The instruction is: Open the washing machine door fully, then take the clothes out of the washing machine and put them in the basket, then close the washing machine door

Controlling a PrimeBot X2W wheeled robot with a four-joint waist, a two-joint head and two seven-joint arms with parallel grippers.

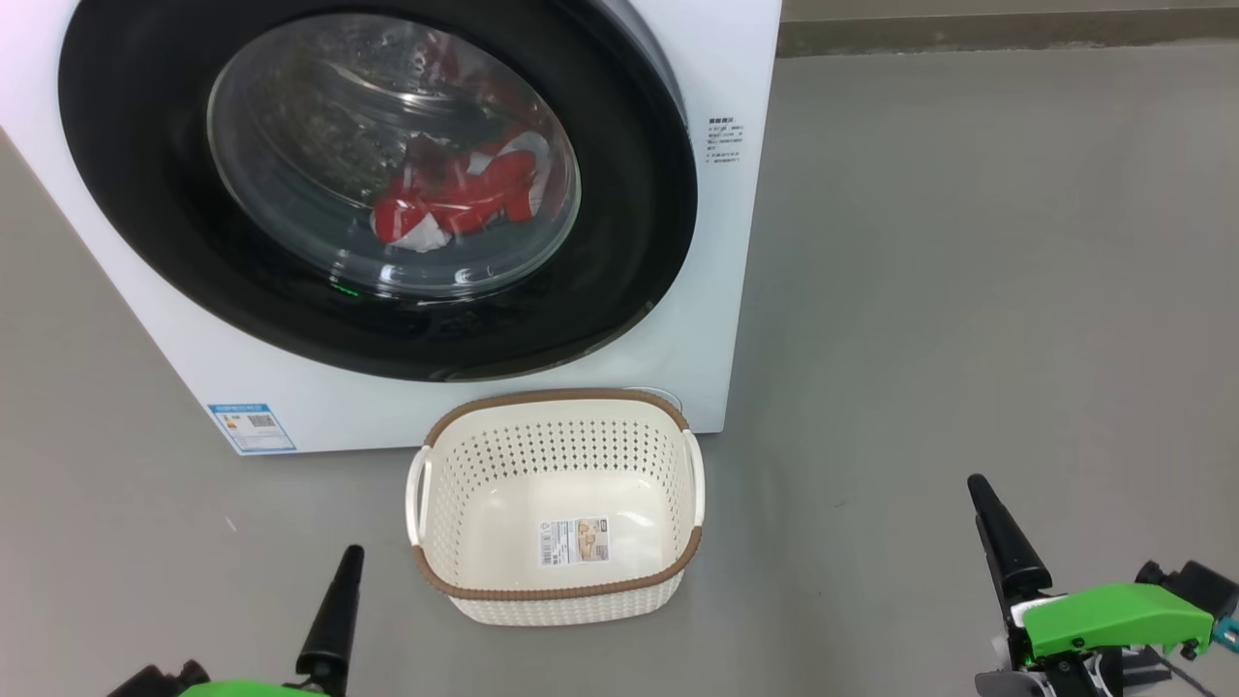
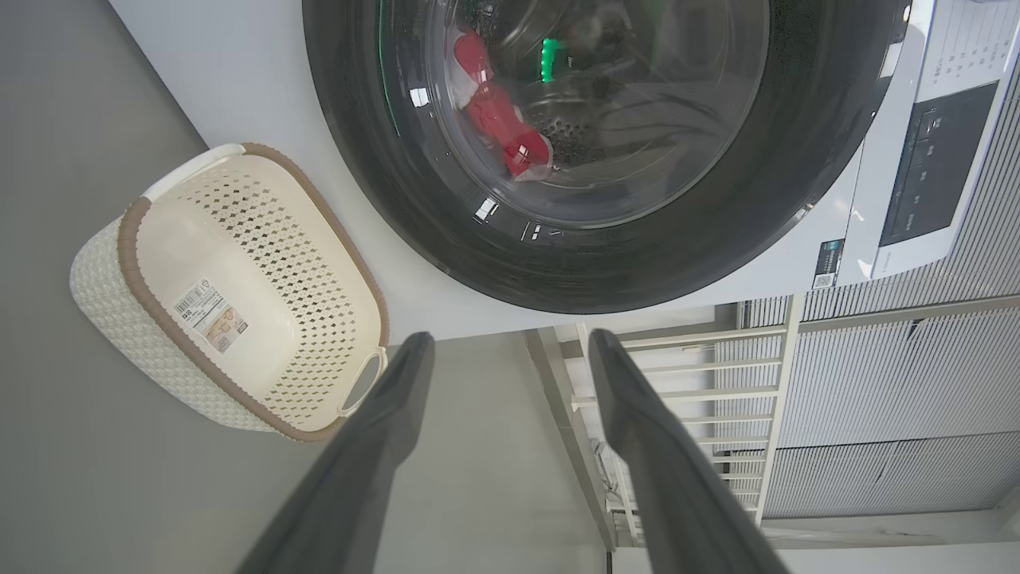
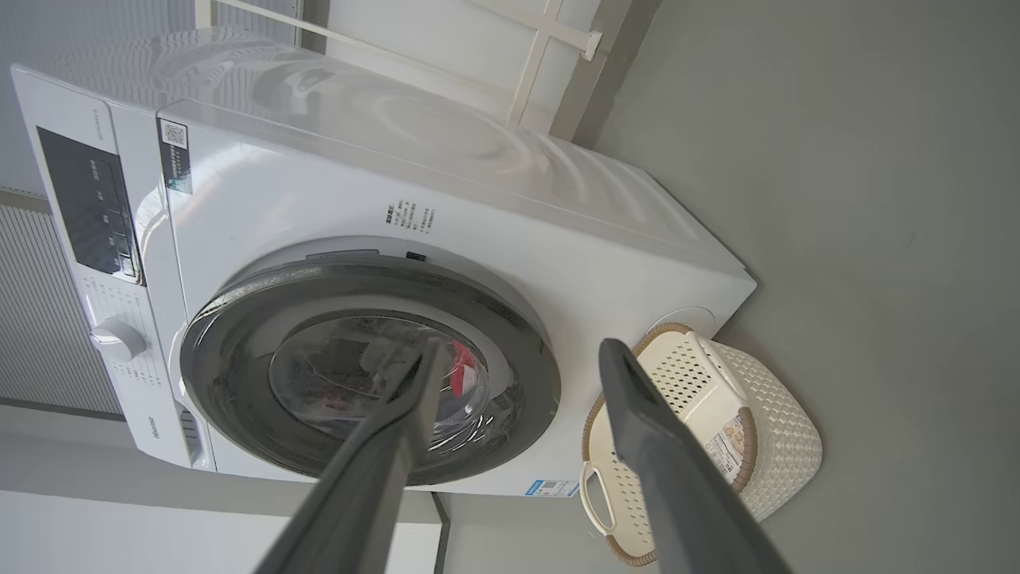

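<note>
Grey floor: washing machine door not yet swung open, clothes inside, basket empty, left gripper and right gripper splayed, holding nothing; next, presumably, catch the door's rim.

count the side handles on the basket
2, on the cream-white perforated plastic basket with brown rim: the white left handle and the white right handle, at its opposite ends; none appears hidden.

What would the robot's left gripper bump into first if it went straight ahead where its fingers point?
Probably the washing machine, its white front just beside the washing machine door. The left gripper has just floor before that; exact depth is unclear.
</note>
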